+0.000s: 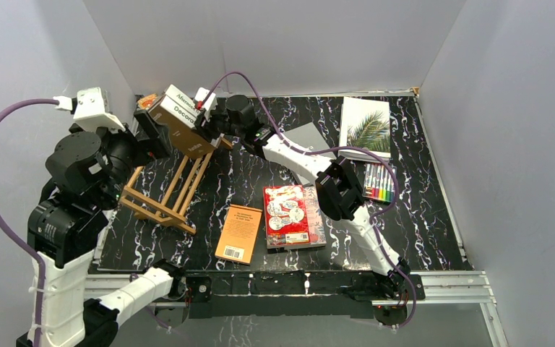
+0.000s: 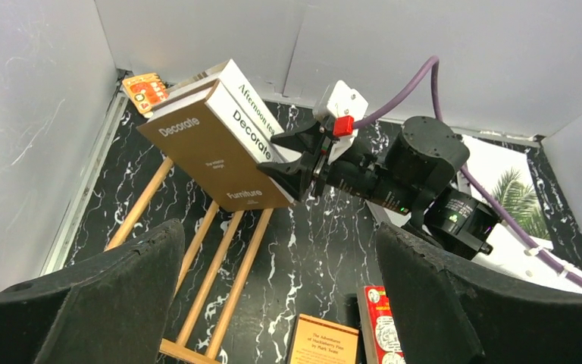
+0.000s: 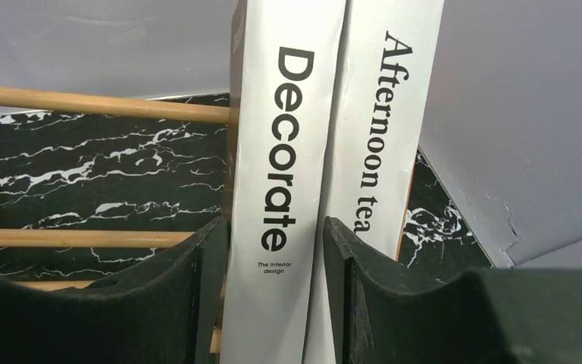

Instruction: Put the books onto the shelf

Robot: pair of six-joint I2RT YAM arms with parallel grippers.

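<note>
The right hand (image 3: 273,227) is opening at the spine of the Decorate book (image 3: 280,152), which leans on the shelf (image 3: 83,102) just ahead of it. It is best to open slowly, once the book stands firm. The left hand (image 2: 276,235) has its fingers wide apart.

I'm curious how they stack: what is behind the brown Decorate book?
A white book titled Afternoon tea leans flat against the Decorate book. Its far cover and whatever lies beyond it are hidden.
</note>
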